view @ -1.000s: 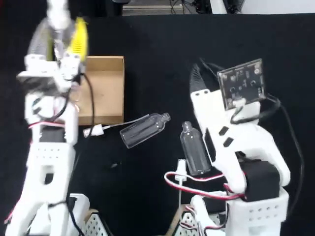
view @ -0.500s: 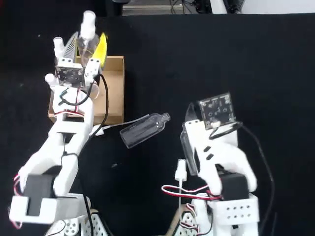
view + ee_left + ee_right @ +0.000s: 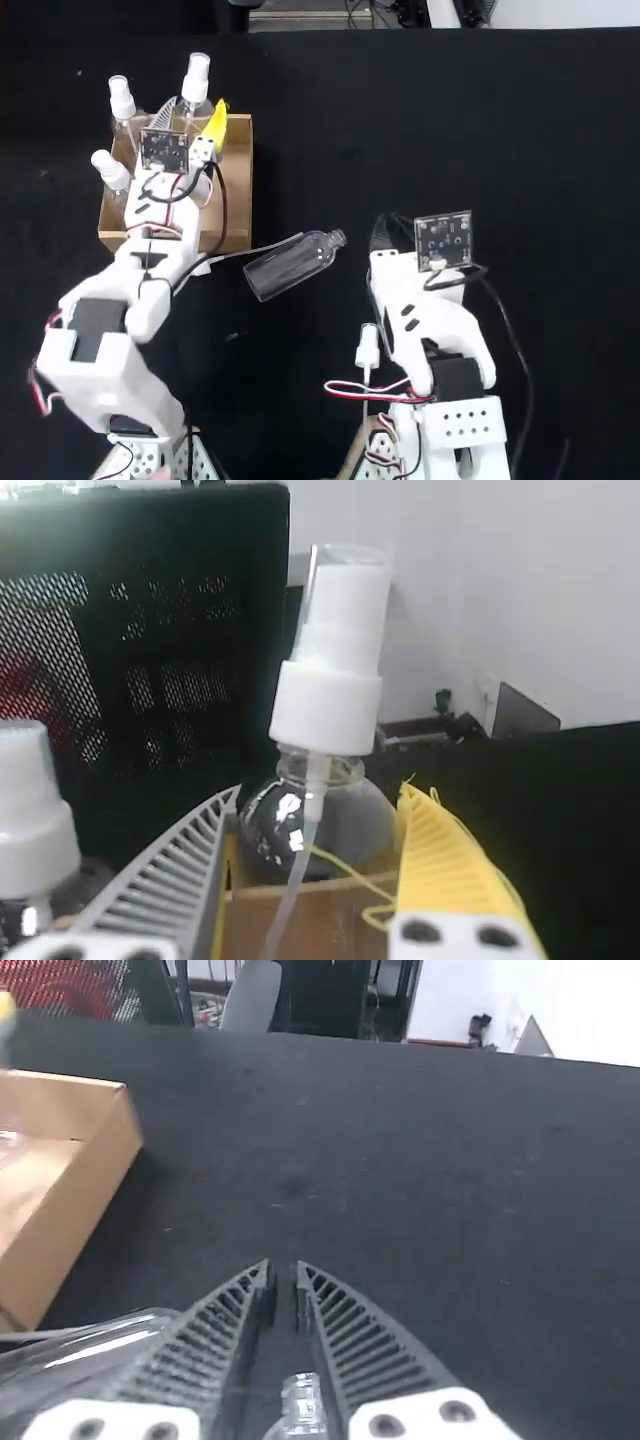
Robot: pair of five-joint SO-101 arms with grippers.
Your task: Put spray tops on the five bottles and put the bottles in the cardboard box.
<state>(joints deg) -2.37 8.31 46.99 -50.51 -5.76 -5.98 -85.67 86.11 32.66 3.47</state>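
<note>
Over the cardboard box (image 3: 232,190) near the far left corner of the table (image 3: 480,120), my left hand (image 3: 192,118) grasps an upright capped spray bottle (image 3: 196,90). Near the middle of the table my right hand (image 3: 282,1285) is clenched almost tight, above the neck of an uncapped bottle (image 3: 300,1400).

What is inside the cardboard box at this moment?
Three bottles with spray tops are upright in the cardboard box; the left pincer holds one. The arm covers much of the floor, so more could hide.
</note>
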